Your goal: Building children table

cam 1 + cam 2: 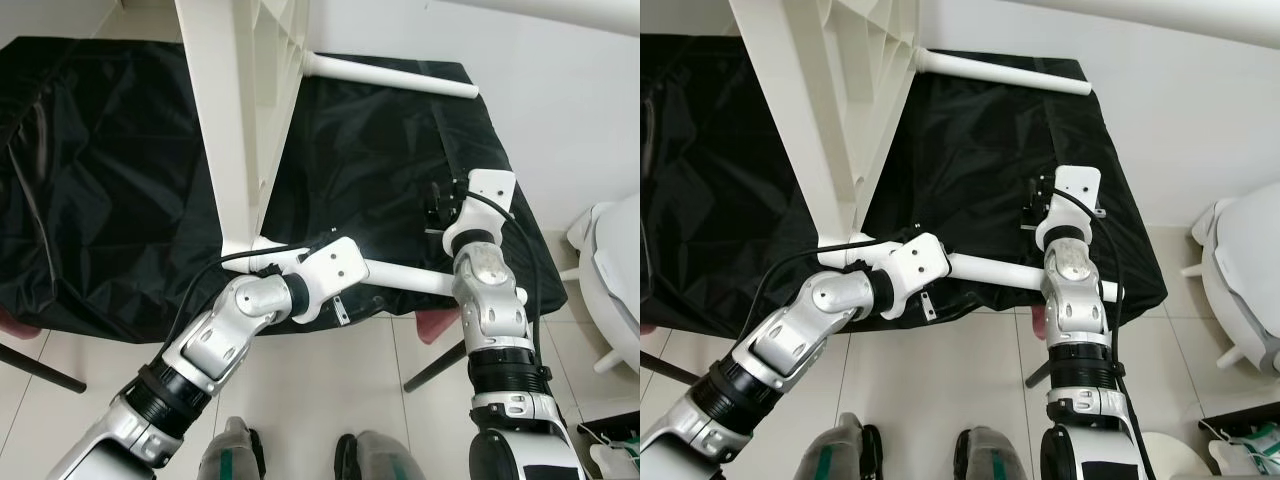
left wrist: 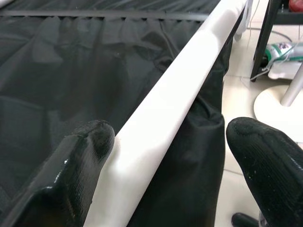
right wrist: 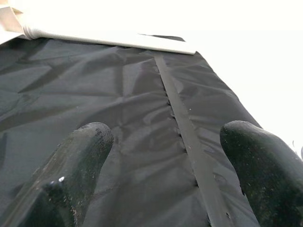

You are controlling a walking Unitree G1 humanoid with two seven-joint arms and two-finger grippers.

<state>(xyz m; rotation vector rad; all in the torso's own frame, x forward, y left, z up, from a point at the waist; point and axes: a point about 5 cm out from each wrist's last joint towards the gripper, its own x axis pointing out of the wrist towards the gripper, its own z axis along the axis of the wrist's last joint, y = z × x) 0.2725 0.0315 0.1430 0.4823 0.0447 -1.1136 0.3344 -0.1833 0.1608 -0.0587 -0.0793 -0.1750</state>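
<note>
A white children's table top [image 1: 235,110] stands on its edge on a black cloth [image 1: 100,180]. One white leg [image 1: 400,75] juts from its far corner. Another white leg [image 1: 405,277] runs along the cloth's near edge from the lower corner. My left gripper [image 2: 170,137] is open around this near leg [image 2: 180,99]; one fingertip [image 2: 97,137] touches it, the other stands apart. My right gripper [image 3: 165,137] is open with nothing in it, hovering over the cloth [image 3: 118,109] near the right edge, beyond the near leg. The far leg [image 3: 109,41] shows ahead of it.
The cloth-covered surface ends at tiled floor [image 1: 330,390] just in front of me. A white plastic seat [image 1: 612,265] stands at the right. A reddish chair seat [image 1: 438,324] with dark legs pokes out under the cloth. A bag [image 1: 612,458] lies on the floor at lower right.
</note>
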